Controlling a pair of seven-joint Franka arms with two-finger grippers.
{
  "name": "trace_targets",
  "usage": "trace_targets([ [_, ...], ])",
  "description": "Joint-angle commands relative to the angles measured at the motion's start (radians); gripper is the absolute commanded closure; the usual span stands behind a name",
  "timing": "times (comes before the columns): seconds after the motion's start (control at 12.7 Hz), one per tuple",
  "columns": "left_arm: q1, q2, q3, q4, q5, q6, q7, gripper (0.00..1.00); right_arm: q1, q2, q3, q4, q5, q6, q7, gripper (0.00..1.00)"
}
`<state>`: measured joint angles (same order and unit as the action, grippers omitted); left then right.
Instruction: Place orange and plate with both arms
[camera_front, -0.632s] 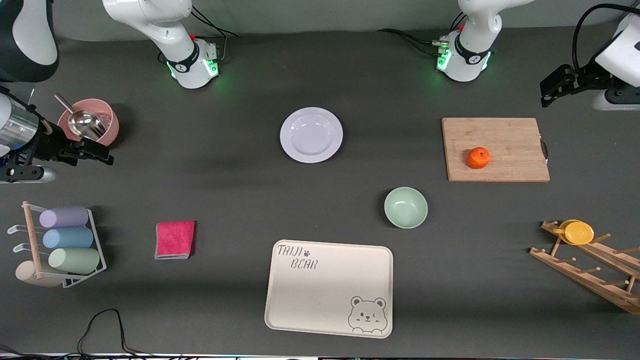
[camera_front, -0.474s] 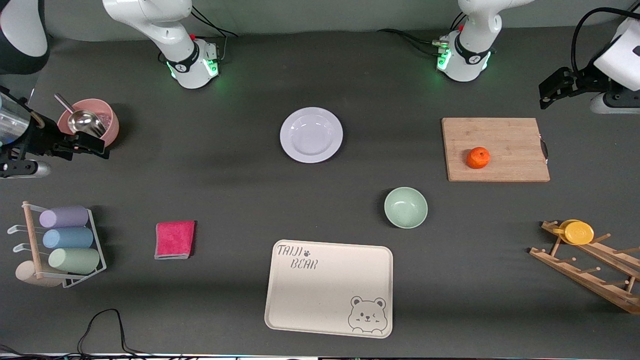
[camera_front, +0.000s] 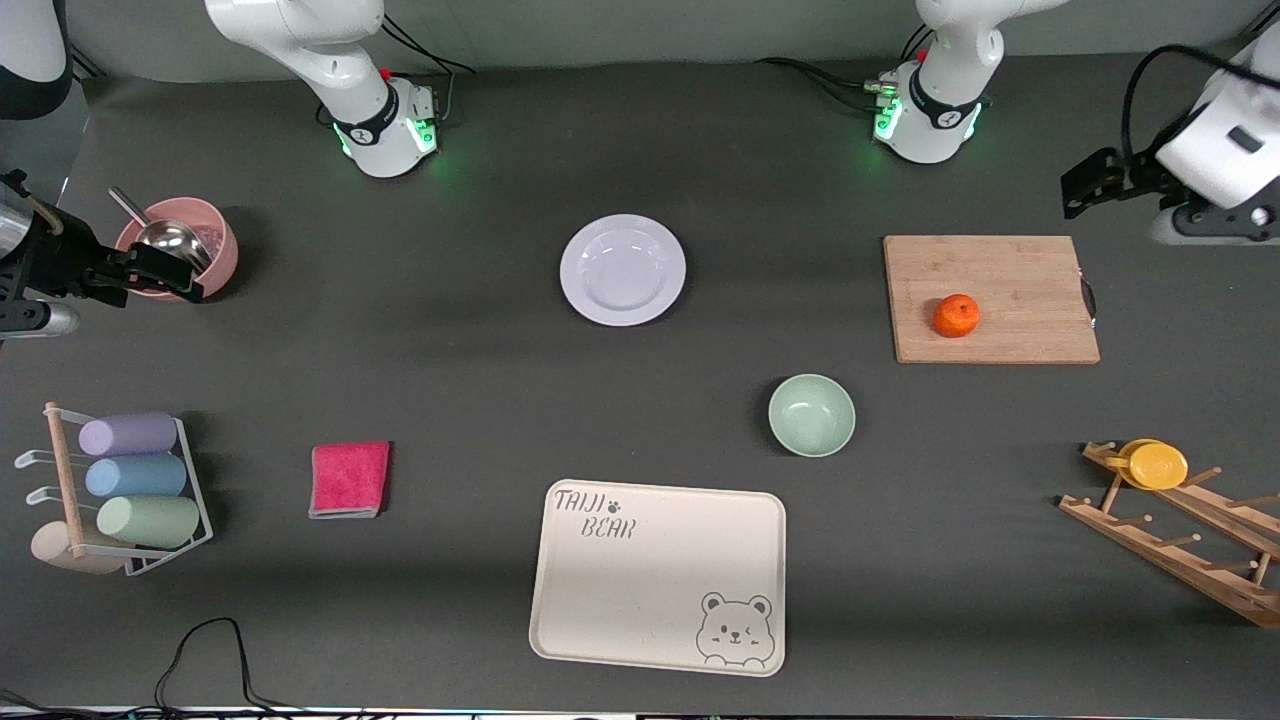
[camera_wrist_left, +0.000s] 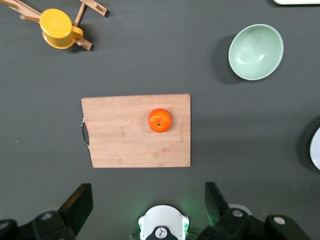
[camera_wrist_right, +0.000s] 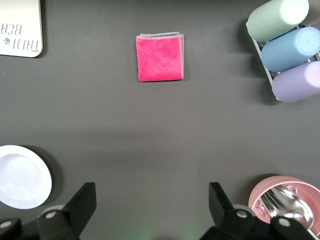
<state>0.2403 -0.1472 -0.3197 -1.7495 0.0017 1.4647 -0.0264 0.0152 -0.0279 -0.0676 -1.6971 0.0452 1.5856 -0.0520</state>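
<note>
Place: a robot lab laid out as a mock kitchen.
Robots: two white arms (camera_front: 300, 30) are bolted to the table (camera_front: 480, 380), green lights at their bases.
Cabling: loose cables (camera_front: 200, 650) are seen along the table edges.
Kitchenware: a cutting board (camera_front: 1010, 280), bowl (camera_front: 811, 415), tray (camera_front: 650, 590) and cup rack (camera_front: 120, 490) are spread well apart.

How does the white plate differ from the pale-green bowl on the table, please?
The plate is white, wide and shallow with a broad rim; the bowl is pale green, smaller across and deeper. The plate lies farther from the front camera, the bowl nearer, close to the cream tray. Both are round, upright, empty and rest directly on the dark table.
</note>
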Motion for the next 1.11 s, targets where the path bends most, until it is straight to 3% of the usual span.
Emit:
trace_targets([
  [0.0,-0.004,-0.214,0.004,-0.395,-0.058,0.252,0.002,0.00,0.005,-0.004,-0.005,0.016,-0.005,-0.042,-0.008,0.00],
  [0.24,-0.047,-0.314,0.004,-0.712,-0.092,0.475,0.002,0.00,0.008,0.034,-0.001,0.025,0.005,-0.041,0.020,0.00],
  [0.55,-0.093,-0.313,0.004,-1.055,-0.094,0.858,0.002,0.00,0.012,0.107,0.005,0.054,0.016,-0.058,0.021,0.00],
  [0.71,-0.092,-0.231,0.004,-1.119,-0.094,1.018,0.005,0.00,0.014,0.166,0.006,0.088,0.045,-0.062,0.021,0.00],
  [0.87,-0.088,-0.097,0.004,-1.180,-0.094,1.231,0.005,0.01,0.005,0.218,0.002,0.091,0.146,-0.049,0.023,0.00],
  [0.95,-0.084,-0.044,0.004,-1.209,-0.094,1.331,0.005,0.13,-0.007,0.253,-0.003,0.091,0.213,-0.044,0.021,0.00],
  [1.03,-0.085,-0.014,0.005,-1.210,-0.094,1.351,0.003,0.44,-0.020,0.279,-0.006,0.088,0.266,-0.021,0.020,0.00],
])
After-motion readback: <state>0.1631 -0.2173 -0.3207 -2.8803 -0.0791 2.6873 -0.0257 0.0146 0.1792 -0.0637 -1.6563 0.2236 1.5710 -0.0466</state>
